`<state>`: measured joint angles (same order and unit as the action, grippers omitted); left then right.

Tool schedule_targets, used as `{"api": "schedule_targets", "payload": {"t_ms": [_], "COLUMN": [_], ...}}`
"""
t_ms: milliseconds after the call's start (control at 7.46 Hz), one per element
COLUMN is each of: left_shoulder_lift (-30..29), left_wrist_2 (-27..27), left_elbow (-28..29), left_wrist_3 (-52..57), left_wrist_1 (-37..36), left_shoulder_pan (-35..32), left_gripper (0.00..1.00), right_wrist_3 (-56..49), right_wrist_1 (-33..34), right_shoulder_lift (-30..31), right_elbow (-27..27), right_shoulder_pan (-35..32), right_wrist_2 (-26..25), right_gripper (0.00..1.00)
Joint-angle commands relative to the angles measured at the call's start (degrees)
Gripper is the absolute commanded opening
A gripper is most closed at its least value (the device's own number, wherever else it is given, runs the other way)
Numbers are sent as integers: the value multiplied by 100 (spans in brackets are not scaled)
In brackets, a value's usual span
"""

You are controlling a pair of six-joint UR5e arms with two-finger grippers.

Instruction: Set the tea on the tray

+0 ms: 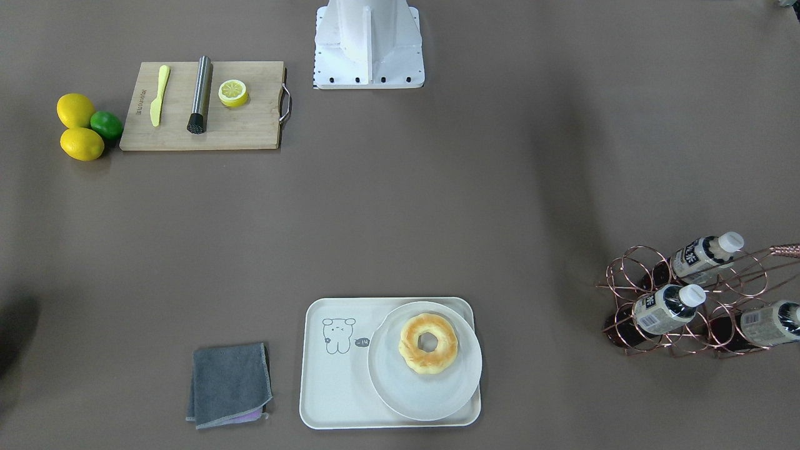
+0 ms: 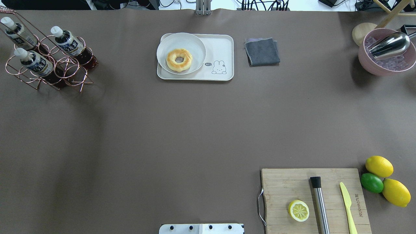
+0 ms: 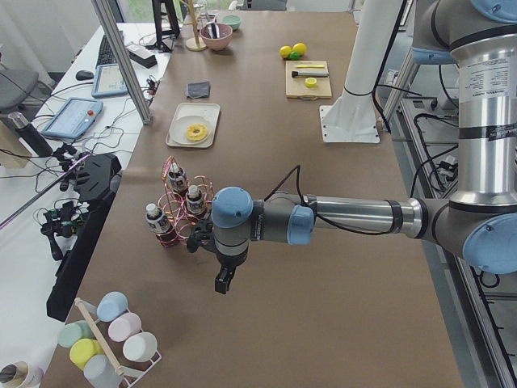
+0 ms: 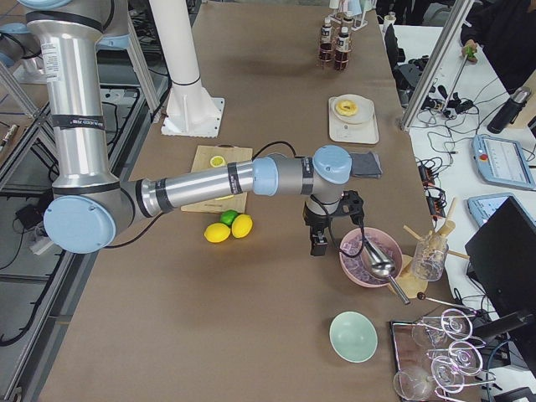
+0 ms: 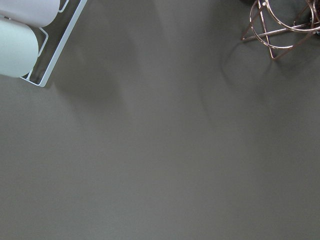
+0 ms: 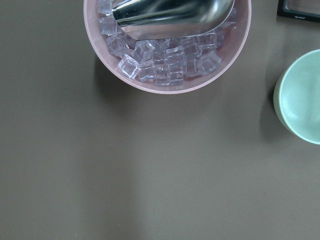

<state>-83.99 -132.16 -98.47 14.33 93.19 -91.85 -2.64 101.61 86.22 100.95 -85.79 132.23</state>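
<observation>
Three tea bottles [image 2: 70,42] with white caps and dark liquid lie in a copper wire rack [image 2: 74,78] at the far left of the overhead view; in the front-facing view [image 1: 665,307] they are at the right. The cream tray [image 2: 217,48] with a small cartoon sits at the far middle and holds a round white plate [image 2: 195,42] with a doughnut. My left gripper [image 3: 224,281] hangs above the table just beside the rack, showing only in the exterior left view; I cannot tell its state. My right gripper [image 4: 317,247] hangs next to the pink ice bowl; I cannot tell its state.
A pink bowl of ice [image 2: 386,52] with a metal scoop stands far right, with a pale green bowl [image 6: 302,95] near it. A grey cloth [image 2: 262,51] lies right of the tray. A wooden cutting board [image 2: 279,185] holds a lemon half, muddler and knife, with lemons and a lime [image 2: 372,182] beside it.
</observation>
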Motion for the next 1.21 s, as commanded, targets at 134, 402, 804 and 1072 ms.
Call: {"api": "schedule_targets", "payload": {"t_ms": [134,402,804,1072], "left_shoulder_lift": [-47,-56,-56,-92], "left_wrist_2": [32,50,50,32], "left_elbow": [-14,3,12,30], "left_wrist_3": [0,0,0,26], "left_wrist_1": [7,15,6,33], "left_shoulder_pan": [9,9,9,0], "left_gripper": [98,98,98,98], "right_wrist_3": [9,0,0,-35], "right_wrist_1": [-1,-1,-10,-71], "right_shoulder_lift": [0,0,-9,0], "right_elbow": [-6,-23,-32,-15], "right_shoulder_pan": [0,0,0,1], "right_wrist_2": [40,40,40,40], "right_gripper": [100,100,100,100]}}
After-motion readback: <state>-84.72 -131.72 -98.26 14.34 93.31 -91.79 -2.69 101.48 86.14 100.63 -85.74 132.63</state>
